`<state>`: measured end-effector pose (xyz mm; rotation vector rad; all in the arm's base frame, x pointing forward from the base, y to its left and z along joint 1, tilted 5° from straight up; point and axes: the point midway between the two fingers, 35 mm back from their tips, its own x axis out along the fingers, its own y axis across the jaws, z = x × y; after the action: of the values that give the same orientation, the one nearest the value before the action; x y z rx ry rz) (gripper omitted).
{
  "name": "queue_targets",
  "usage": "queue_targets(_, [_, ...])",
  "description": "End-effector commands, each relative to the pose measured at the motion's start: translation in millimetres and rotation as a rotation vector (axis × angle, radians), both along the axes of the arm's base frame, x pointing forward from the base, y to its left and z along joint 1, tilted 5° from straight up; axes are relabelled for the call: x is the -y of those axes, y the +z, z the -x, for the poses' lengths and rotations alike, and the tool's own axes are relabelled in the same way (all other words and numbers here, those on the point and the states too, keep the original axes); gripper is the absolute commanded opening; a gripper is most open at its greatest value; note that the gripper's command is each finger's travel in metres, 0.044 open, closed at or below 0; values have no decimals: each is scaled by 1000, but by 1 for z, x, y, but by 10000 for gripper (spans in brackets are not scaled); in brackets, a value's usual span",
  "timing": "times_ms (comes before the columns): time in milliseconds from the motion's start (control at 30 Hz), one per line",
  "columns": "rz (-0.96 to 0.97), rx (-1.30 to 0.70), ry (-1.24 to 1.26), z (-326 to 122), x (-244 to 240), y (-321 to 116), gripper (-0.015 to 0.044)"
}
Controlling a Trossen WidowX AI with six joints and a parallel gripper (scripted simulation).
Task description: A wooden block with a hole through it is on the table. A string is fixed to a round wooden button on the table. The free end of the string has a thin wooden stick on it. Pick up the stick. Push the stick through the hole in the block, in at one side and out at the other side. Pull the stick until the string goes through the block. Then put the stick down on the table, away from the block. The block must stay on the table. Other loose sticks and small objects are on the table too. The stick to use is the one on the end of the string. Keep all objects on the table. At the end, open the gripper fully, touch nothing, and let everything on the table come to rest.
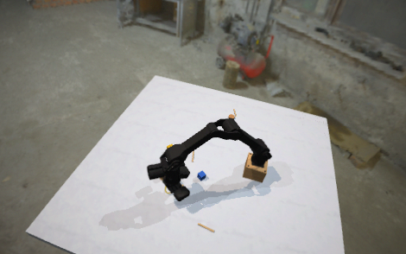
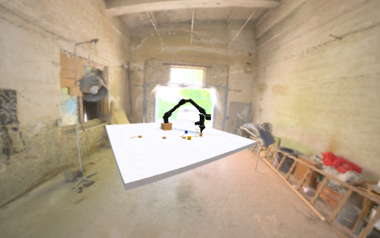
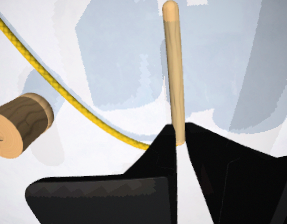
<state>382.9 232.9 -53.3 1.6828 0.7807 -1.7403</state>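
My gripper (image 3: 178,130) (image 2: 201,131) is shut on the pale wooden stick (image 3: 174,70), holding it near its rear end; its rounded far end sticks out forward past the fingertips. The yellow string (image 3: 69,96) runs from behind the left fingertip up to the left edge of the wrist view. A short wooden cylinder (image 3: 38,115) with dark grain lies left of the stick, beside the string; its pale end face has a small dark mark, and I cannot tell whether this is the block's hole. The button end of the string is not in the wrist view. The stick's height is hard to tell.
A blue cube (image 1: 201,175) (image 2: 186,132) lies beside the arm. A loose stick (image 1: 206,227) lies near the front, another (image 1: 193,156) behind the cube. An orange disc (image 1: 231,117) lies farther back. The arm stands on a wooden box (image 1: 255,173) (image 2: 166,126).
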Motion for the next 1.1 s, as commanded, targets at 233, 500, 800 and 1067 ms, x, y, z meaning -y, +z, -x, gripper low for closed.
queue_targets(233, [-5,-2,-3,8,0,-3,0])
queue_targets(500, [-4,-3,-3,13,7,-2,0])
queue_targets(800, [-4,-3,-3,19,15,-1,0])
queue_targets(1067, [-3,-3,-3,25,22,-1,0])
